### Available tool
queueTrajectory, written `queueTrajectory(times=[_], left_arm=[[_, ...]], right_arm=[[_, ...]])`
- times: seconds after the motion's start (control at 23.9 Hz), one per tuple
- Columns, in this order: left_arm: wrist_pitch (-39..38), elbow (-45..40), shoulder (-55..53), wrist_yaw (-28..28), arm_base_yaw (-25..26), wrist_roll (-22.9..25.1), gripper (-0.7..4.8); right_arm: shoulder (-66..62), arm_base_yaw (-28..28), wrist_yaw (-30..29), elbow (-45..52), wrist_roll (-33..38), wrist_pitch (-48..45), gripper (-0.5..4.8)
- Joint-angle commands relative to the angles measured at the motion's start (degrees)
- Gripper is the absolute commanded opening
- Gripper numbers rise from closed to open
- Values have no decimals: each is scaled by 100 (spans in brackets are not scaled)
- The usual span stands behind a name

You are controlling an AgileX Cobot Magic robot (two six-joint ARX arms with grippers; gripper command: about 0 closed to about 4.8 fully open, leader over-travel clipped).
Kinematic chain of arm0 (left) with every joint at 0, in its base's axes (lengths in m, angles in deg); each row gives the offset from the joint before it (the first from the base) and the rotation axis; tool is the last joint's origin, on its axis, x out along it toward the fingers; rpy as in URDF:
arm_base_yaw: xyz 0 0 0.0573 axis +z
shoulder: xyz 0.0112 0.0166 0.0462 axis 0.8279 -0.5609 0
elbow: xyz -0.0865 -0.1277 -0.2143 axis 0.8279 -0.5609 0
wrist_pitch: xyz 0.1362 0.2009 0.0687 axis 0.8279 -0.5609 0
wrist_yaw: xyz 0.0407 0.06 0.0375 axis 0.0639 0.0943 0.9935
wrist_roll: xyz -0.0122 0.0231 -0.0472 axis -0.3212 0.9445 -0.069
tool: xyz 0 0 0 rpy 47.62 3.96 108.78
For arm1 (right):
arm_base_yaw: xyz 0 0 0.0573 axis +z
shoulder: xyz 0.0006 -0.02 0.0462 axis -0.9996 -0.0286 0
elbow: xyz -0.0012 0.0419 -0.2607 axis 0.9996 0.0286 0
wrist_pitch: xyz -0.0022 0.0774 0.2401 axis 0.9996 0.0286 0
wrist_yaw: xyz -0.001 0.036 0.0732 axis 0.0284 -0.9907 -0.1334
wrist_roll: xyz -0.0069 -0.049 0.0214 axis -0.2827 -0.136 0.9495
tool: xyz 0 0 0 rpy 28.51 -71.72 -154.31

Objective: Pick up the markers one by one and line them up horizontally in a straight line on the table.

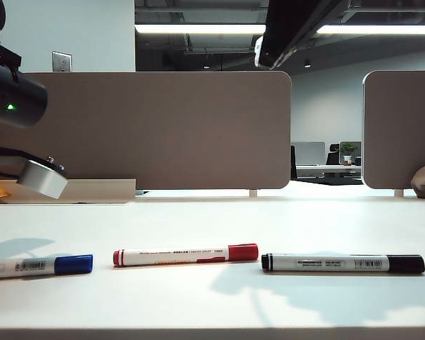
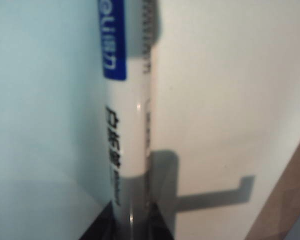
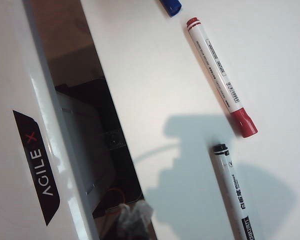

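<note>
Across the white table (image 1: 283, 227) lie three markers in a row: blue (image 1: 39, 265), red (image 1: 185, 255), black (image 1: 343, 263); left gripper hangs close over the blue one, opening unclear; right gripper is closed.

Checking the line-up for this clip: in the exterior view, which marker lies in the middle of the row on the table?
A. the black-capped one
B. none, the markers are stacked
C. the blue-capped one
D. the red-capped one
D: the red marker lies on the table between the blue marker on the left and the black marker on the right.
</note>
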Motion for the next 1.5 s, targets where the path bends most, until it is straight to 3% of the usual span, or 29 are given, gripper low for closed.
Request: queueTrajectory(times=[0.04, 0.5, 0.96, 1.29, 1.5], left_arm=[[286, -28, -4, -20, 2, 160, 81], [678, -28, -9, -20, 2, 297, 82], [632, -28, -9, 44, 4, 275, 154], [623, -28, 2, 87, 2, 249, 158], [645, -28, 4, 87, 2, 118, 193]], right_arm=[[39, -4, -44, -24, -22, 2, -2], [39, -7, -42, -24, -20, 20, -2], [39, -7, -59, -24, -20, 66, -2], [39, -7, -59, -24, -20, 122, -2], [39, -7, -59, -24, -20, 127, -2]])
